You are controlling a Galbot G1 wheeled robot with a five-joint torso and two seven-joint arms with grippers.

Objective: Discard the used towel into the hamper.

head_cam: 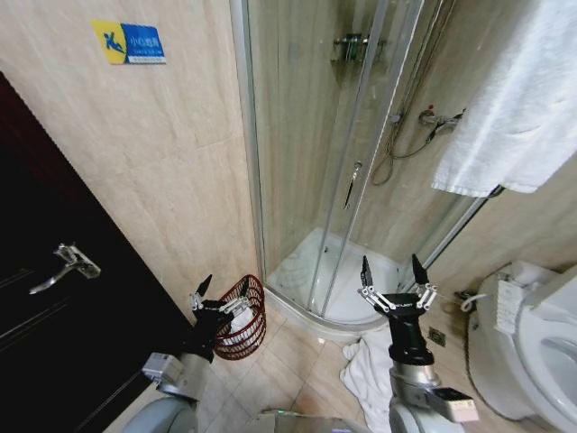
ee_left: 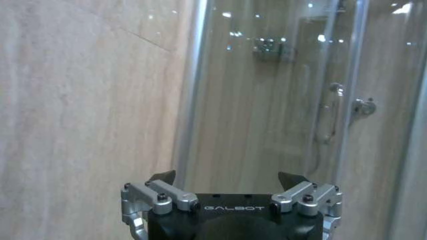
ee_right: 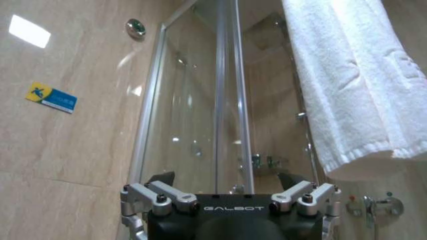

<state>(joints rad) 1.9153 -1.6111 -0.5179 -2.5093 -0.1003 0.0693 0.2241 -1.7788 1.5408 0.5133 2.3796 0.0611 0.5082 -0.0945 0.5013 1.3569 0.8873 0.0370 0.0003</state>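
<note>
Both arms are raised in front of the curved glass shower enclosure (head_cam: 347, 171), and neither is holding anything. The left gripper (head_cam: 220, 290) hovers just beside the rim of the small round dark red-brown openwork wire hamper (head_cam: 245, 317), which stands on the tiled floor against the beige wall, right by the enclosure's near corner; its fingers are spread apart, and there looks to be something pale inside the hamper, though it is hard to make out through the wires. The right gripper (head_cam: 393, 272) is up in front of the enclosure's white base, fingers wide apart and pointing upward. Below it, a crumpled white towel (head_cam: 370, 372) lies on the floor just outside the enclosure. A second white towel (head_cam: 518, 99) hangs high on the wall beside the enclosure, above the white toilet (head_cam: 532, 347).
</note>
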